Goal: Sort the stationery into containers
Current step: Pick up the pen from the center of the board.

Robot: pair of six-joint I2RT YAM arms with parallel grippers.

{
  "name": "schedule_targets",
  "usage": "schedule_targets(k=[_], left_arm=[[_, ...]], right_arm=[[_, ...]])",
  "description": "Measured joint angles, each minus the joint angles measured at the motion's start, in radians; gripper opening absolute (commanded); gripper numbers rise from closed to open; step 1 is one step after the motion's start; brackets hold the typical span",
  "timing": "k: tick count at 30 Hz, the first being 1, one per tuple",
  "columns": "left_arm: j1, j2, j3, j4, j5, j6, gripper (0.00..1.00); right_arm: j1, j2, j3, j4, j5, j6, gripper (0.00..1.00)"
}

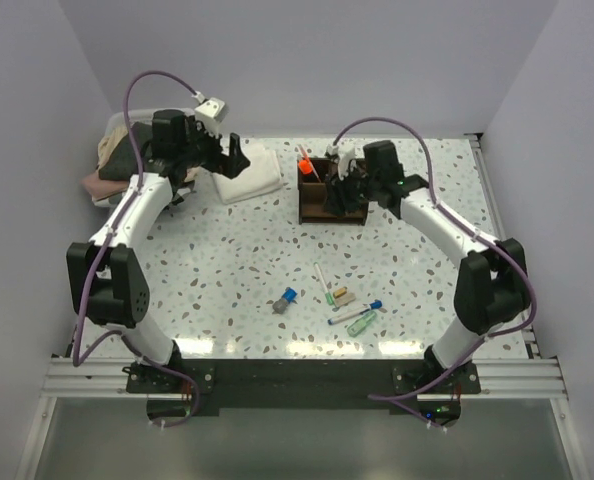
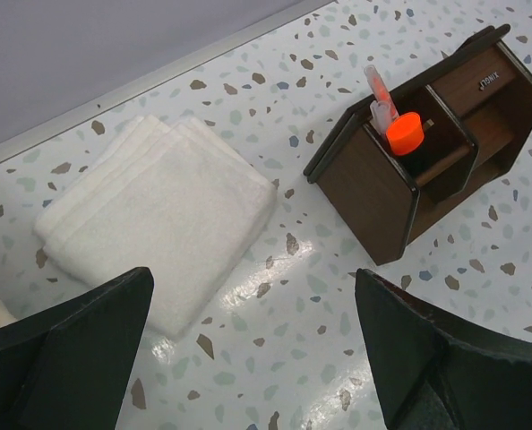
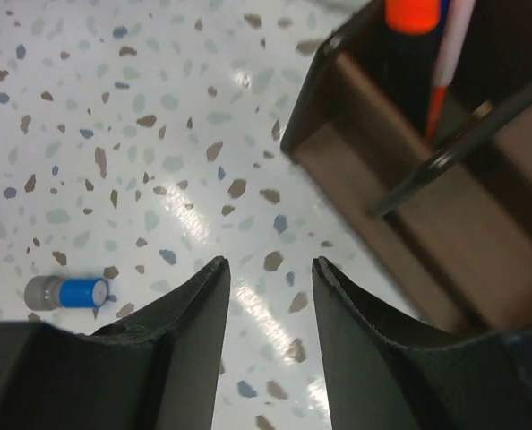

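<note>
The brown organiser (image 1: 315, 203) stands near the far edge of the desk (image 1: 227, 270), about the middle. An orange-capped highlighter (image 2: 405, 133) and a red and white pen (image 2: 376, 85) stand in its tall pocket. The right fingers (image 3: 190, 331) hang very close to it, apart, with nothing between them. If that arm swings away fast, I think it could bump the box, push it crooked or tip the pens out. The rest of the stationery lies near the front edge, well apart from the box: a blue-capped marker (image 1: 286, 299), a white pen (image 1: 320, 277), a tan bit (image 1: 344, 295), a blue pen (image 1: 355, 315) and a green piece (image 1: 363, 322). Most of these are huddled close together, so a grab at one could knock its neighbours. The marker looks round, and a nudge might send it rolling toward the front edge and off. The thin pens lie flat, so the fingers might slip off or scrape the desk. The left fingers (image 2: 78, 358) are wide open and empty over the far left part, just by a folded white cloth (image 2: 158, 224). If they drop there, they could snag the cloth, which is not part of the job.
</note>
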Motion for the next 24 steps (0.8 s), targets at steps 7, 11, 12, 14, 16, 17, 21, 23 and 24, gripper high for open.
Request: schedule_targets(k=[7, 11, 12, 14, 16, 17, 21, 23, 24], left_arm=[[-0.001, -0.111, -0.117, 0.034, -0.07, -0.001, 1.0], [-0.001, -0.159, -0.169, 0.04, -0.082, -0.002, 1.0], [-0.001, -0.169, -0.18, 0.041, -0.084, -0.002, 1.0], [-0.001, -0.186, -0.2, 0.042, -0.089, -0.002, 1.0], [-0.001, -0.208, -0.224, 0.043, -0.094, -0.001, 1.0], [-0.001, -0.216, -0.231, 0.041, -0.096, -0.001, 1.0], [-0.001, -0.256, -0.27, 0.048, -0.098, -0.001, 1.0], [-0.001, -0.268, -0.286, 0.048, -0.099, -0.001, 1.0], [0.0, -0.274, -0.293, 0.048, -0.1, -0.001, 1.0]], right_arm=[[0.211, -0.004, -0.138, -0.124, 0.214, 0.156, 0.41], [0.283, 0.022, -0.141, -0.135, 0.285, 0.254, 0.41], [0.285, 0.033, -0.141, -0.135, 0.304, 0.278, 0.41], [0.278, 0.058, -0.141, -0.137, 0.334, 0.312, 0.41], [0.272, 0.089, -0.142, -0.141, 0.362, 0.34, 0.41], [0.268, 0.102, -0.143, -0.141, 0.369, 0.351, 0.41], [0.266, 0.135, -0.155, -0.142, 0.393, 0.372, 0.41], [0.268, 0.145, -0.159, -0.142, 0.396, 0.373, 0.41], [0.27, 0.149, -0.161, -0.142, 0.398, 0.373, 0.41]])
